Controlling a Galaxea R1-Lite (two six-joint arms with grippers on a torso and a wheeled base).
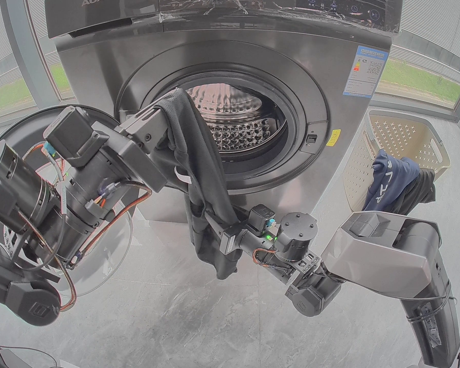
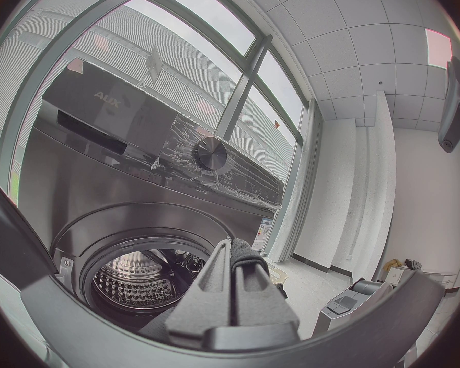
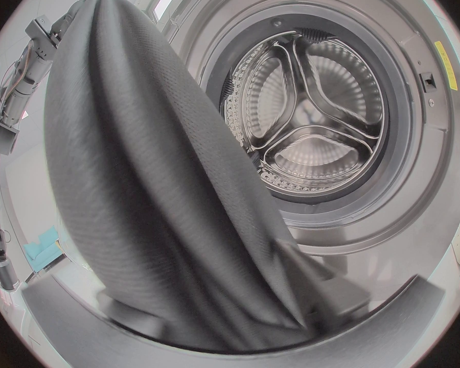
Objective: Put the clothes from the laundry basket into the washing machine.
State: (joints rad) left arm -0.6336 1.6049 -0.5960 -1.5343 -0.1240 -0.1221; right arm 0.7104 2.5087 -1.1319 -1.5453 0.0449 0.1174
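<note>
A dark grey garment (image 1: 199,154) hangs in front of the washing machine (image 1: 317,67), whose drum (image 1: 235,118) stands open. My left gripper (image 1: 163,111) is shut on the garment's top end, level with the upper left rim of the opening. In the left wrist view the fingers (image 2: 250,287) pinch the dark cloth (image 2: 245,249) above the drum (image 2: 133,277). My right gripper (image 1: 215,227) is closing on a lower part of the garment, below the opening, and the tail hangs under it. The cloth (image 3: 138,154) covers the right fingers beside the drum (image 3: 312,118).
The round door (image 1: 105,246) is swung open at the left, behind my left arm. A beige laundry basket (image 1: 419,134) leans at the machine's right, with a navy garment (image 1: 388,180) and a dark one (image 1: 424,190) draped on its rim. Grey floor lies below.
</note>
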